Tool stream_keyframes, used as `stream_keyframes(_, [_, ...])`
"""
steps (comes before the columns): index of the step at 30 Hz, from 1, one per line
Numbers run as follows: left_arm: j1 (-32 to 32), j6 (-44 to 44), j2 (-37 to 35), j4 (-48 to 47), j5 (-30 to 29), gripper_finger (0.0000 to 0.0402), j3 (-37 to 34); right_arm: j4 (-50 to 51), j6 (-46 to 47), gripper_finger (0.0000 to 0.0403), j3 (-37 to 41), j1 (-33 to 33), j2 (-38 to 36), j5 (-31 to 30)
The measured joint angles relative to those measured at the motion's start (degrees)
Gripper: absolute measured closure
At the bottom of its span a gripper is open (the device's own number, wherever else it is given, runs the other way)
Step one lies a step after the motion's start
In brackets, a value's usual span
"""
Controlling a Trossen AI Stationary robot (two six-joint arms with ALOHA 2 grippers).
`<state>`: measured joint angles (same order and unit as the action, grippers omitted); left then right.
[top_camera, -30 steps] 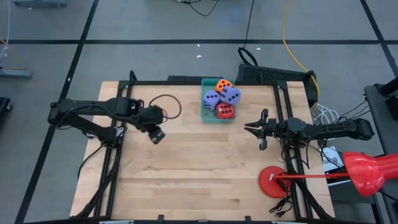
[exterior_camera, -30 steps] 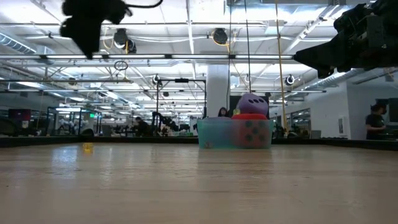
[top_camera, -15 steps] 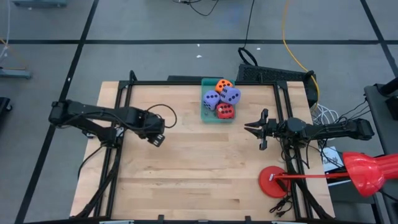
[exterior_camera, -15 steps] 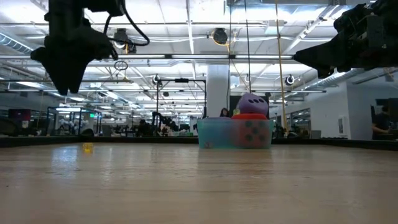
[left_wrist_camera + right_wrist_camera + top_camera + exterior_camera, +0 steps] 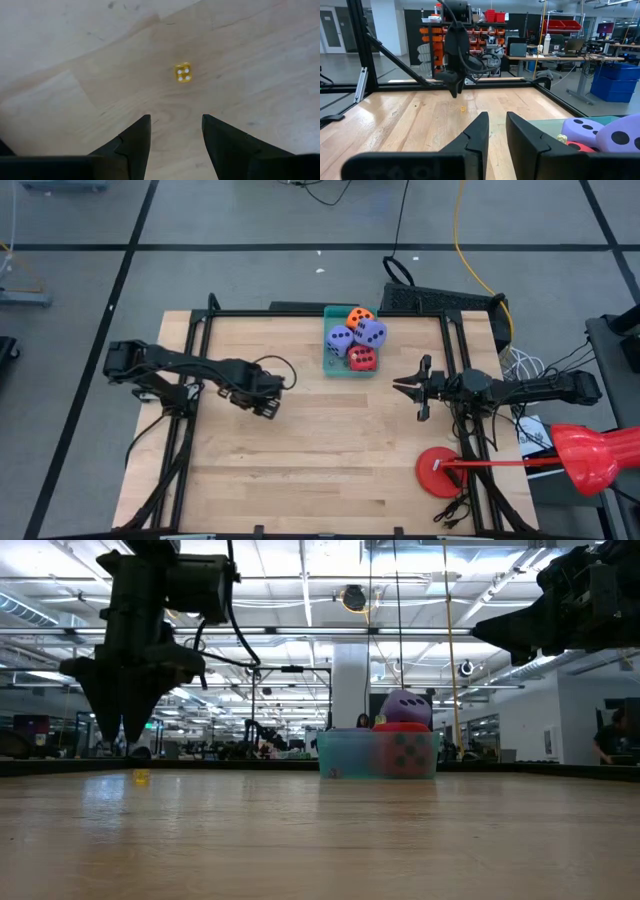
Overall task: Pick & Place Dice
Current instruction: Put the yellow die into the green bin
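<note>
**Tiny die waits under the open left end effector**

Left end effector [image 5: 175,117] hangs half open over the desk [image 5: 330,450]. Small yellow die [image 5: 183,72] lies just ahead of its tips, not touched. Looks hard, light and slippery, so best to pinch two flat sides. Well off to its side: teal tray [image 5: 332,368] full of soft big dice [image 5: 341,338]. Right end effector [image 5: 398,384] waits shut, near the tray, holding nothing.

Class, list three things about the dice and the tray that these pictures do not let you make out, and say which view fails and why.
1. Small yellow die: hidden under the left gripper in the high view; a mere speck in the low view.
2. Orange die: hidden behind the purple die in the low view.
3. Teal tray: cut off by the picture's edge in the right wrist view.
</note>
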<state>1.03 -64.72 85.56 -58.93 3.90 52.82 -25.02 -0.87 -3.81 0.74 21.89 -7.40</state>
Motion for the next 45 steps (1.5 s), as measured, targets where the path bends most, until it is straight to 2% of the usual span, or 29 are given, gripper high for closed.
stream_keyframes(21, [2.8, -1.9, 5.2, 5.3, -1.5, 0.0213, 0.1, 0.0, 0.0, 0.0344, 0.0, 0.0, 0.0, 0.0])
stream_keyframes(26, [3.5, -3.3, 5.2, 4.3, -3.0, 0.0213, 0.1, 0.0, 0.0, 0.0344, 0.0, 0.0, 0.0, 0.0])
stream_keyframes(39, [4.1, -4.5, 5.2, 3.4, -3.0, 0.0213, 0.1, 0.0, 0.0, 0.0344, 0.0, 0.0, 0.0, 0.0])
stream_keyframes(45, [4.1, -4.0, 7.5, 4.3, -1.9, 0.0213, 0.1, 0.0, 0.0, 0.0344, 0.0, 0.0, 0.0, 0.0])
